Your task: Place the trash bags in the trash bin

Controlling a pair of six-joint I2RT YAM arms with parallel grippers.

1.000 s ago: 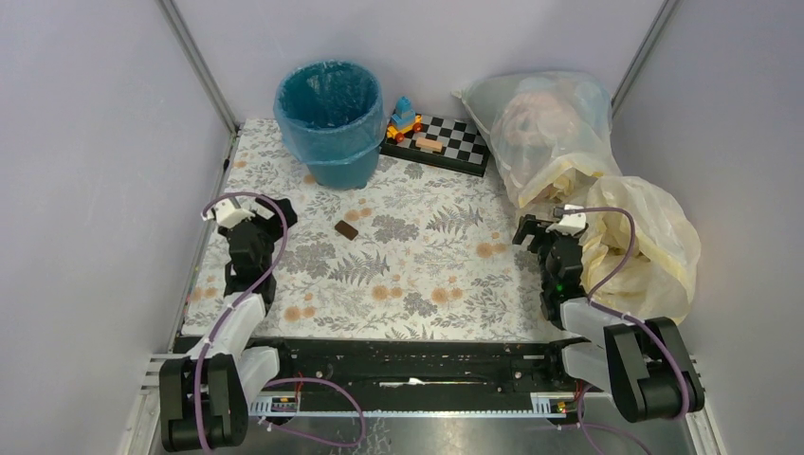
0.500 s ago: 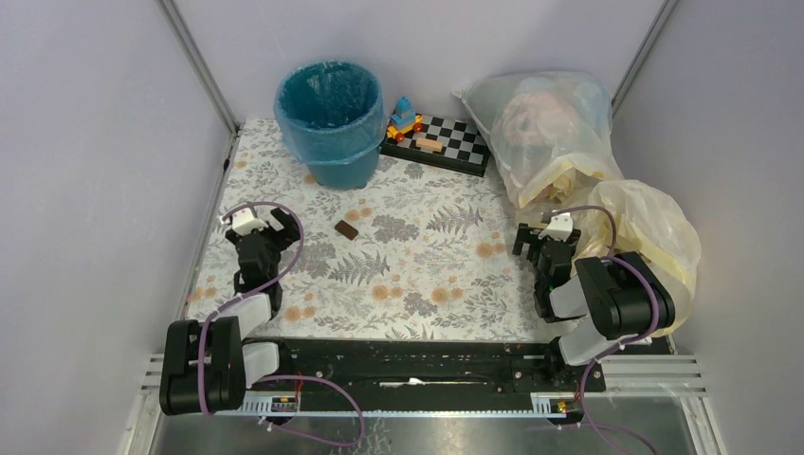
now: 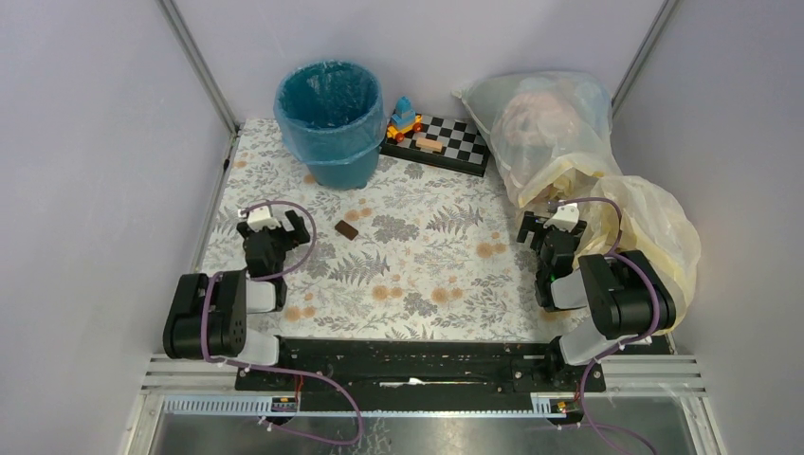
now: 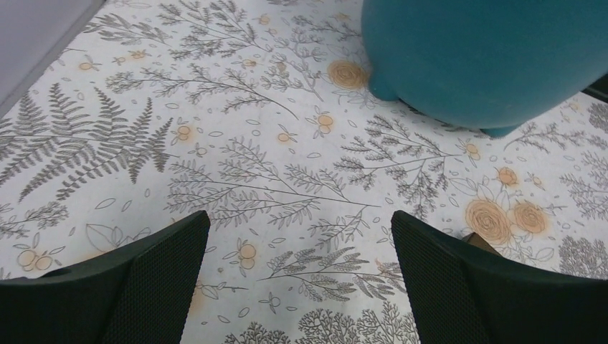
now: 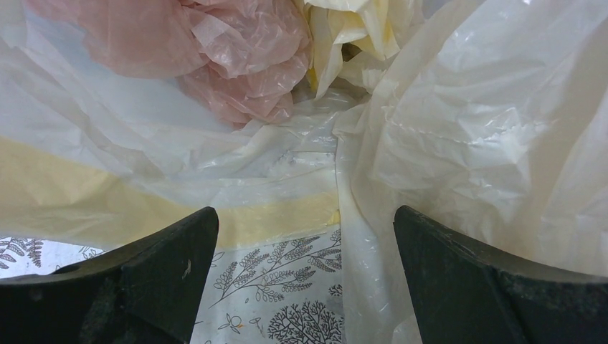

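The teal-blue trash bin [image 3: 343, 163] stands at the far left of the flowered table. A thin translucent blue trash bag [image 3: 315, 142] lines it and is folded over its rim. The bin's lower wall fills the top right of the left wrist view [image 4: 487, 57]. My left gripper [image 3: 275, 226] is open and empty, low over the table near the left edge, well short of the bin; its open jaws show in the left wrist view [image 4: 299, 236]. My right gripper [image 3: 548, 227] is open and empty at the right edge, facing the plastic bags [image 5: 305, 229].
A small brown block [image 3: 346, 228] lies mid-table. A checkerboard [image 3: 450, 144] with a toy [image 3: 404, 118] sits right of the bin. A large clear stuffed bag [image 3: 545, 118] and pale-yellow bags [image 3: 654, 237] fill the right side. Grey walls enclose the table.
Both arms have lowered their grippers. My left gripper has shifted right and nearer. My right gripper has stayed close to the yellow bags. Both remain open.
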